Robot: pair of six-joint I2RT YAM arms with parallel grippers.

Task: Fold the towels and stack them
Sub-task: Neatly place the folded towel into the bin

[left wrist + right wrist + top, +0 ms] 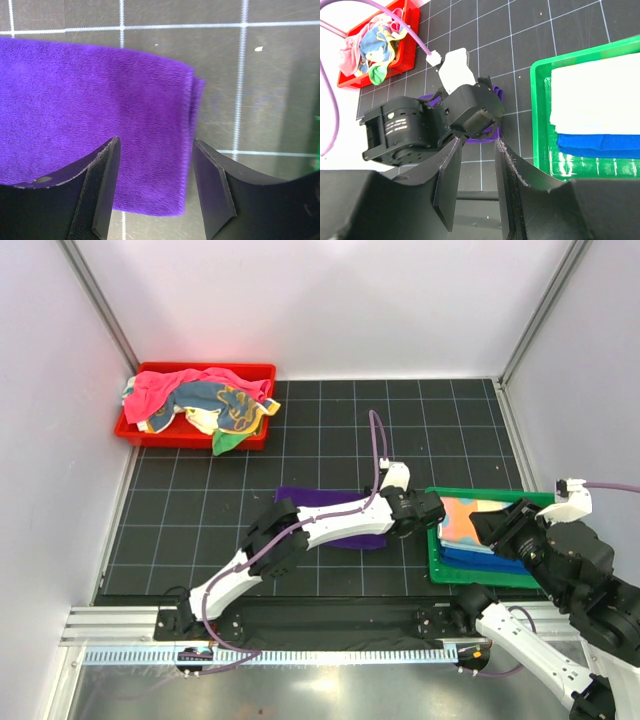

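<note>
Purple towel (100, 100) lies folded just left of the green tray (433, 550).
Left gripper (157, 145) sits over the towel's tray-side edge, jaws apart and empty. Right gripper (477, 145), over the tray, also gapes. Folded towels (462, 525) are stacked inside the tray.

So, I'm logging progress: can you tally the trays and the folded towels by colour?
Trays: 2 (red tray, green tray)
Folded purple towel, outside the trays: 1
Folded patterned towel, top of the green tray's stack: 1
Folded blue towel, under it: 1
Total: 5
The unfolded heap in the red tray is too tangled to count.
</note>
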